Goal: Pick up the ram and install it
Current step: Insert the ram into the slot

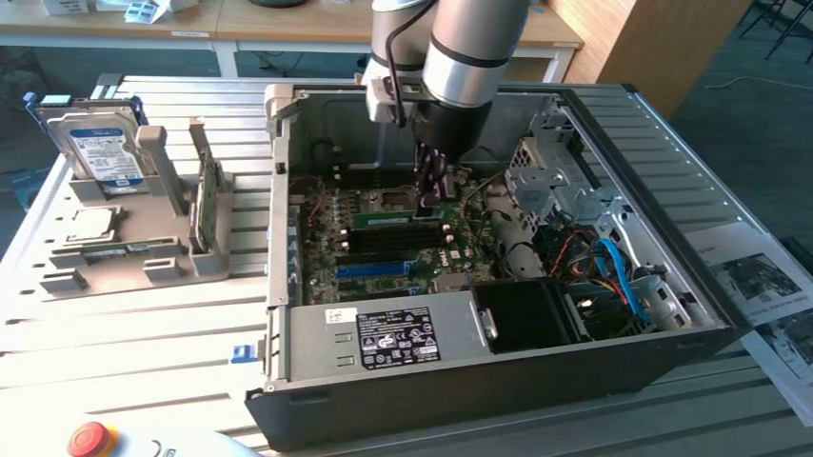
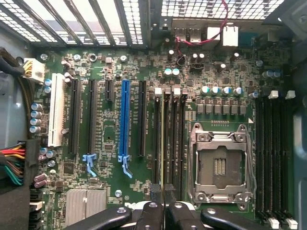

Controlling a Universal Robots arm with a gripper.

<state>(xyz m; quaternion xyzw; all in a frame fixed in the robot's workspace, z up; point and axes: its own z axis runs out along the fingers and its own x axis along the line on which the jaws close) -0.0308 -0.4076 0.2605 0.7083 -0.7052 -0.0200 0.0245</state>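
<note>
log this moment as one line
gripper: shut on ram | ram: on edge at memory slots beside processor socket | seated: cannot tell | place: inside open computer case

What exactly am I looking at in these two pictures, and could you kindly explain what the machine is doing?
This is a robot arm with a gripper at its tip. One picture comes from a camera standing off the arm. The other comes from a camera on its wrist, looking down at the motherboard. An open computer case lies on a slotted metal table. The gripper reaches into the case and appears shut on the ram, a thin green memory stick, holding it at the black memory slots. On the exterior view's left, a grey holder carries a hard drive and a green expansion card.
</note>
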